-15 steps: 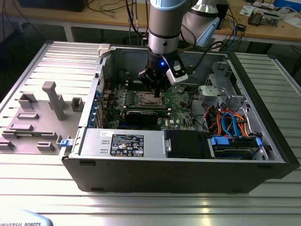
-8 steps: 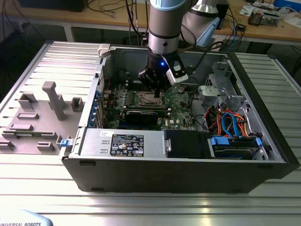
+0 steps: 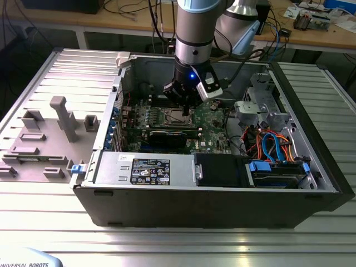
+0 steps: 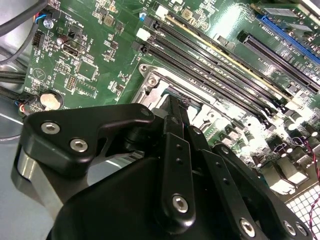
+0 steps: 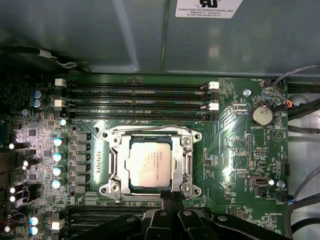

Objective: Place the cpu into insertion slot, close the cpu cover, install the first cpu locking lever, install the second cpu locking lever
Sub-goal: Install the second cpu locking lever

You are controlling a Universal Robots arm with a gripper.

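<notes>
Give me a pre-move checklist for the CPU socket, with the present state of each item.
1. cpu seated in the insertion slot: ok, it lies flat and square.
2. cpu cover down over the chip: ok, the frame rings its edges.
3. Locking levers latched: cannot tell.
4. pincer at the socket edge: ok, its tips meet at the frame's rim.
5. Memory slots clear of the pincer: ok.

I am working over a ribbed metal table (image 3: 311, 245) running from nine to three o'clock around me, while a wooden bench (image 3: 334, 36) cluttered with cables (image 3: 130, 8) is standing at twelve o'clock.
</notes>
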